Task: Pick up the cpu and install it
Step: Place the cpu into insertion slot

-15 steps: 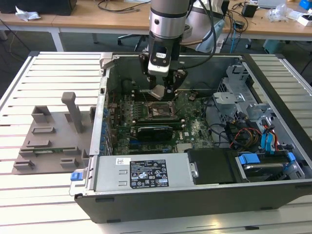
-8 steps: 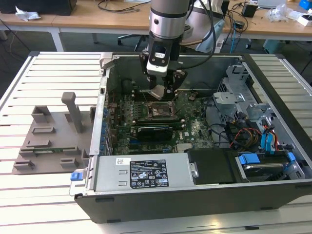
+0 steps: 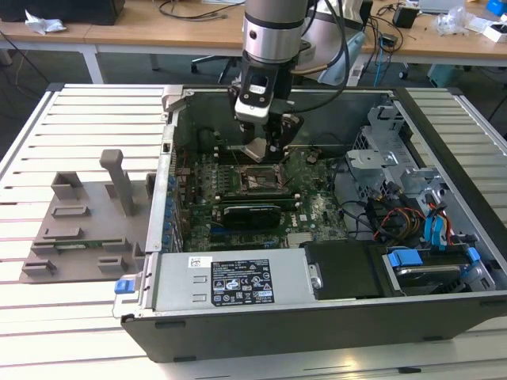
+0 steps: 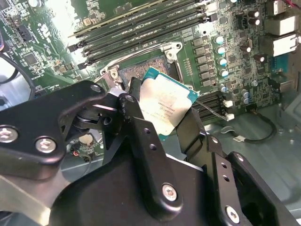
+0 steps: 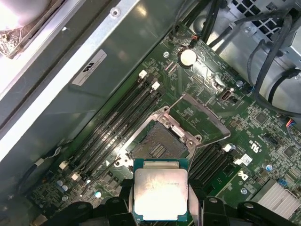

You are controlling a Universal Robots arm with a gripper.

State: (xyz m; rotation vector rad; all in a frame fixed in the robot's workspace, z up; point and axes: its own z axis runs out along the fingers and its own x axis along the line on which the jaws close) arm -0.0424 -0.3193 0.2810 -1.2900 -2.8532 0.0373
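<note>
The cpu [image 4: 165, 104] is being gripped by two opposite edges between the black fingers [image 4: 141, 134] of the gripper [image 4: 162, 112], its metal top being shown in both wrist views [image 5: 161, 190]. It is being held tilted just over the open socket [image 5: 159, 143], inside the case [image 3: 170, 150]. Whether any edge is touching the socket cannot be told. The socket's contact field is being left bare, and its metal frame [image 5: 200, 117] is being kept swung open beside it. Memory slots [image 5: 113, 127] are lying in rows along both sides of the socket on the green motherboard [image 5: 258, 122].

In the exterior view the gripper [image 3: 266, 145] is being hung from the arm [image 3: 273, 32] into the case, with the cpu [image 3: 256, 150] at about 12 o'clock of the socket [image 3: 257, 180]. A black card [image 3: 249, 212] is lying at the socket's 6 o'clock, with a labelled metal box [image 3: 230, 281] beyond it in the same direction. Drive bays [image 3: 396, 158] are standing at 3 o'clock. Outside the case, at its 9 o'clock, a grey fixture plate [image 3: 87, 226] is resting on the slatted table [image 3: 79, 119].
</note>
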